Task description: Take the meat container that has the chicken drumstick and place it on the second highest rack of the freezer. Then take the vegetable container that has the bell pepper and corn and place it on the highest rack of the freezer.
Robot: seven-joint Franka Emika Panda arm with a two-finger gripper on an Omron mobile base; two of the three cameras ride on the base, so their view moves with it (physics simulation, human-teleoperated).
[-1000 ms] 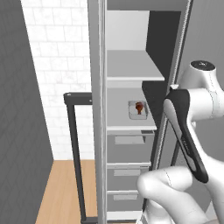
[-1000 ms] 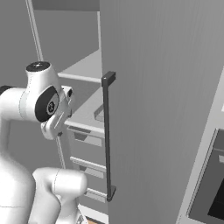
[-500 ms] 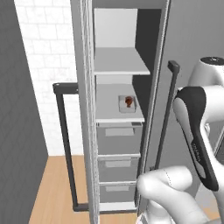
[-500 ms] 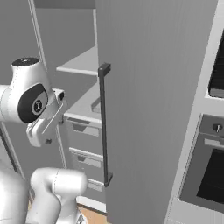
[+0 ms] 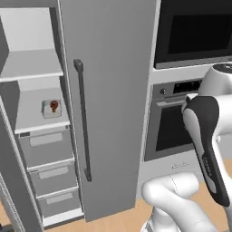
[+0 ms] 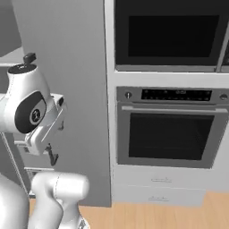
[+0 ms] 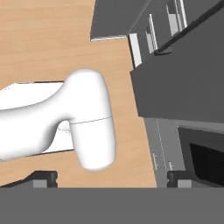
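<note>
The freezer (image 5: 104, 90) stands open at the left of the left base view, the closed door with the long black handle (image 5: 82, 122) to its right. The meat container (image 5: 50, 109), a small pale tray with the reddish chicken drumstick (image 5: 54, 105) in it, sits on the second highest rack (image 5: 41, 121). Above it the highest rack (image 5: 31, 68) is bare. My gripper (image 7: 111, 180) is open, its fingertips (image 7: 43, 177) far apart with nothing between them, and it points down at the wooden floor (image 7: 52, 43) away from the shelves.
Grey drawer fronts (image 5: 47, 149) fill the freezer below the racks. To the right of the freezer is a built-in oven (image 6: 170, 134) with a black-windowed unit (image 6: 170, 36) above it. My arm's dark-edged link (image 5: 206, 149) rises at the right of the left base view.
The whole picture has swung: the freezer has slid to the left and the ovens have come into view, so the camera moved. The meat container stays on its rack; the gripper stays open.
</note>
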